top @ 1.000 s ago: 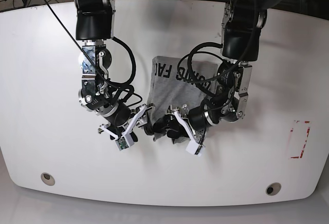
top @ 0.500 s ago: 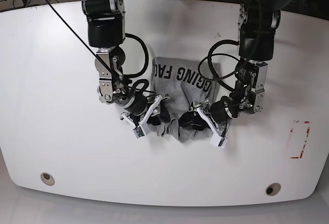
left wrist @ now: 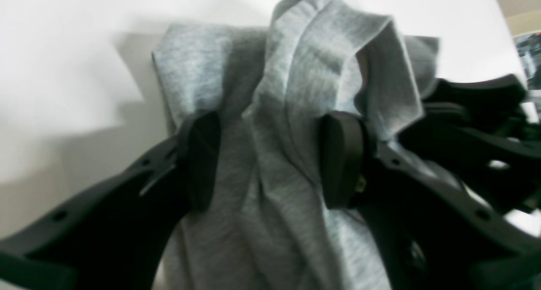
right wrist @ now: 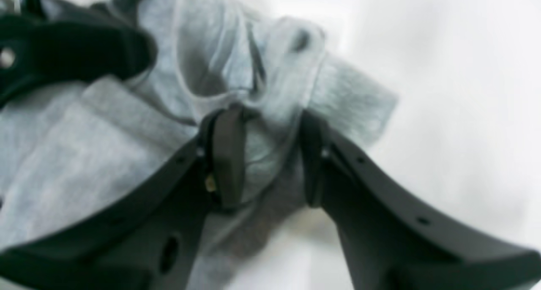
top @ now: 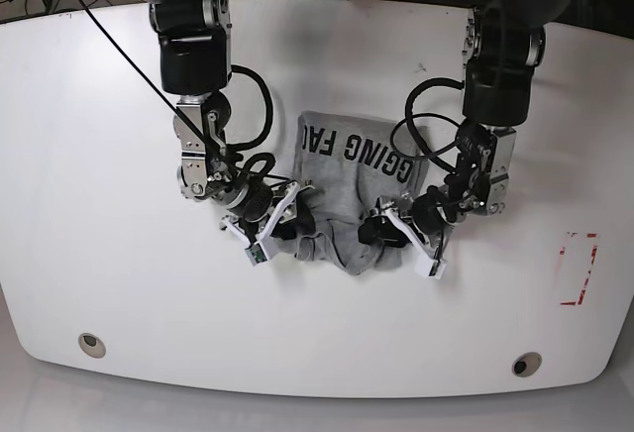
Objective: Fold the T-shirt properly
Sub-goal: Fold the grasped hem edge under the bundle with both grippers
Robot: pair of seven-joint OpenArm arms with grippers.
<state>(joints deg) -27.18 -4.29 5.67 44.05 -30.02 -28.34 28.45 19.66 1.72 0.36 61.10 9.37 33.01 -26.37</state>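
Left gripper (left wrist: 270,161) stands half open, fingers touching the grey T-shirt (top: 342,179); right gripper's (right wrist: 272,159) fingers straddle cloth, whether clamped I cannot tell.

Surface: white tabletop with rounded near corners (top: 198,333)
Near edge: 2 round grommets, 1 near the left corner (top: 91,345), 1 near the right corner (top: 527,364)
Right side: red broken-line marking (top: 579,270)
Lying on it: bunched grey T-shirt with black capitals (top: 347,189)

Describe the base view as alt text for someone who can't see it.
A grey cotton T-shirt with black block lettering lies partly folded on a white table, the black left gripper and black right gripper at its near edge.
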